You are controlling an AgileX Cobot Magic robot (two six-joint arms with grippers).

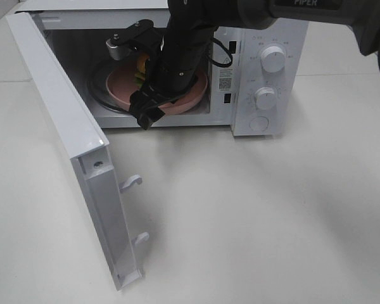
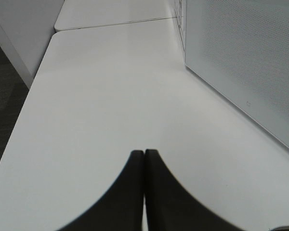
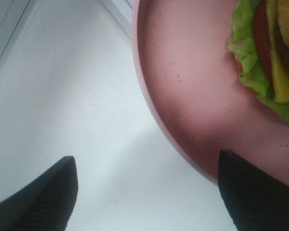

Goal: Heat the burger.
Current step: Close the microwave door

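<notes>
Right pincer spread wide, empty, over plate rim; left pincer closed; burger cropped.

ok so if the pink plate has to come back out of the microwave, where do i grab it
Pinch the bare front rim of the pink plate, coming straight in through the open front of the microwave. The burger sits further back, leaving that raised lip free, and the walls close off other sides.

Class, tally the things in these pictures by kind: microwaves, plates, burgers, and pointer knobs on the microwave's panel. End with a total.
Microwave: 1
Pink plate: 1
Burger: 1
Pointer knobs: 2
Total: 5
</notes>
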